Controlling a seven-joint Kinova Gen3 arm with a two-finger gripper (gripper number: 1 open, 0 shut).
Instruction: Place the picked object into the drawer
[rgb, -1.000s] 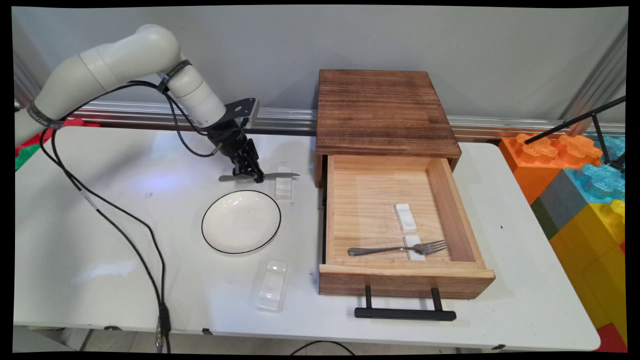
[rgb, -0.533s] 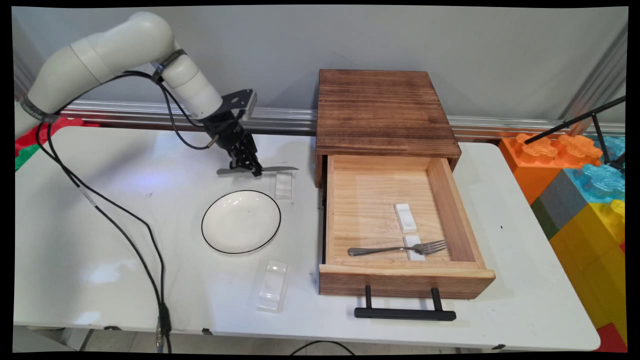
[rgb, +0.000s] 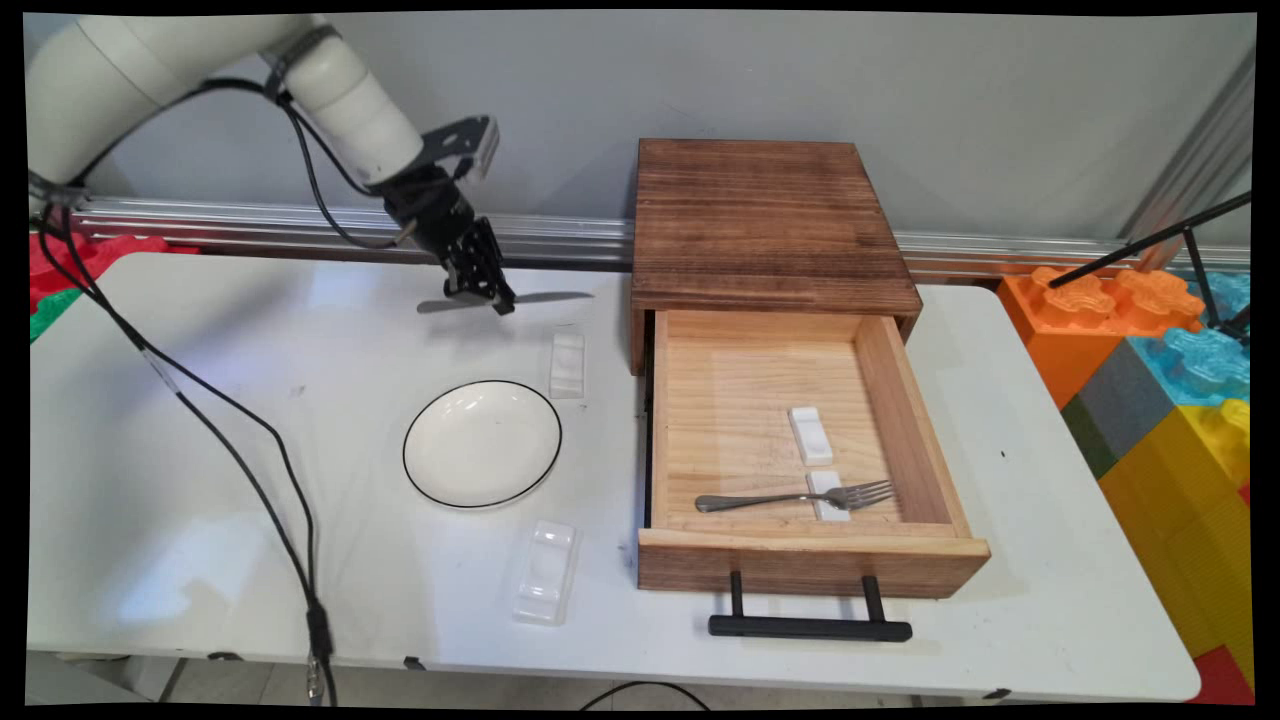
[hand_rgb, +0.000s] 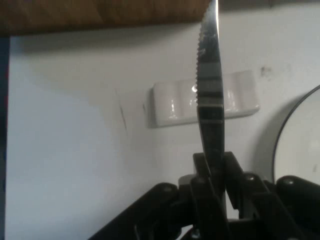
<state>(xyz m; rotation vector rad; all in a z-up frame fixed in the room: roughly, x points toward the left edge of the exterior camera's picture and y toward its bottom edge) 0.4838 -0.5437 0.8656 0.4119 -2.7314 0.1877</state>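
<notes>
Overhead, black two-finger hand clamped on serrated steel knife, held level above small white ceramic rest, beside white black-rimmed plate.

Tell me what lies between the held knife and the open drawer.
Nothing visible does. The gripper holds the knife in the air above the table, left of the drawer. The white rest and plate lie lower, nearer the camera, off that line.
</notes>
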